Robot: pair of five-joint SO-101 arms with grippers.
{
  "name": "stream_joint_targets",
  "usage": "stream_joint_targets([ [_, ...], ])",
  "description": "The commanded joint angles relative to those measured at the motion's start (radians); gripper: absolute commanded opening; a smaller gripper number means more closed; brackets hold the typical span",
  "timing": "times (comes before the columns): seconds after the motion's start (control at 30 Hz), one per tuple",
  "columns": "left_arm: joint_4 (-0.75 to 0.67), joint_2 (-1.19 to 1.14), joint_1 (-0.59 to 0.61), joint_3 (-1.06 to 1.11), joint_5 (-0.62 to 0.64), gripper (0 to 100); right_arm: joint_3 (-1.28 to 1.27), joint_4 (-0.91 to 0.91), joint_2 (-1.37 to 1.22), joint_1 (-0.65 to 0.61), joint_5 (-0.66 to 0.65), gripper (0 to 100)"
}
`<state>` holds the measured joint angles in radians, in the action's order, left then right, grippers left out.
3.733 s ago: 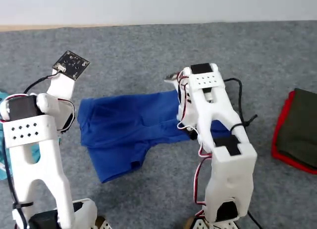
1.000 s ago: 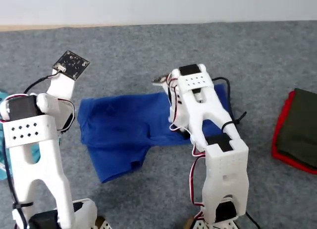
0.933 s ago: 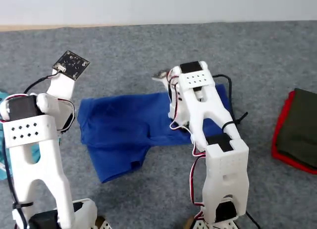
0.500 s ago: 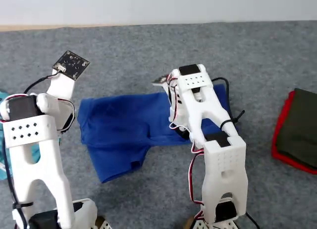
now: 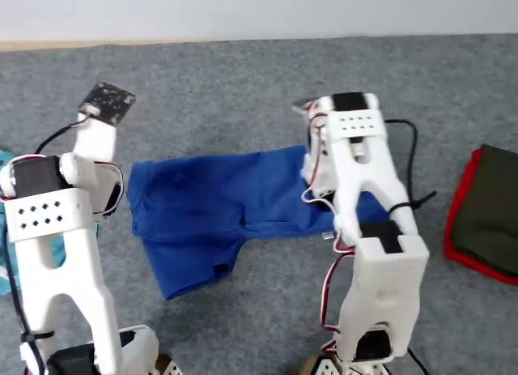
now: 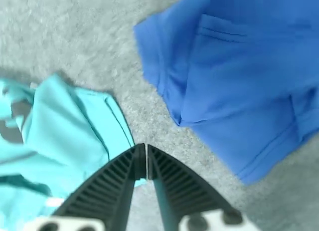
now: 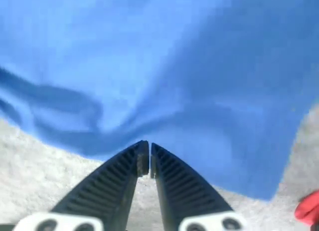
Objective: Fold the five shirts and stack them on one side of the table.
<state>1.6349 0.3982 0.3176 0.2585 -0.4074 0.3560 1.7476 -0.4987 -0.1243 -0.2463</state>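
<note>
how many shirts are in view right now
4: a partly folded blue shirt in the middle, a teal shirt at the left edge, and a dark shirt folded on a red shirt at the right edge. A fifth may be hidden.

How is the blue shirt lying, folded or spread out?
Partly folded: the blue shirt lies doubled over lengthwise on the grey table, with loose uneven edges, not a neat folded bundle.

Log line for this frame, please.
blue shirt: partly folded | left gripper: shut, beside teal shirt | right gripper: shut, over blue shirt | folded stack: far right
</note>
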Motion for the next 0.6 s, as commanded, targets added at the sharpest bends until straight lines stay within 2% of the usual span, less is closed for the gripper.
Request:
stream_joint_targets([
  [0.0,0.006,0.037,0.041,-0.033,0.104,1,0.006,-0.021,-0.008,0.022,0.054,1.2],
  [0.13,0.011,0.037,0.092,-0.033,0.16,1,0.006,-0.045,-0.087,0.039,0.069,1.1],
  [0.3,0.011,0.037,0.16,-0.033,0.18,1,0.006,-0.054,-0.199,0.163,0.069,1.1],
  [0.43,0.011,0.037,0.169,-0.033,0.178,1,0.011,-0.074,-0.219,0.249,0.055,1.1],
  [0.57,0.005,0.037,0.166,-0.033,0.178,1,0.037,-0.079,-0.217,0.243,0.003,1.1],
])
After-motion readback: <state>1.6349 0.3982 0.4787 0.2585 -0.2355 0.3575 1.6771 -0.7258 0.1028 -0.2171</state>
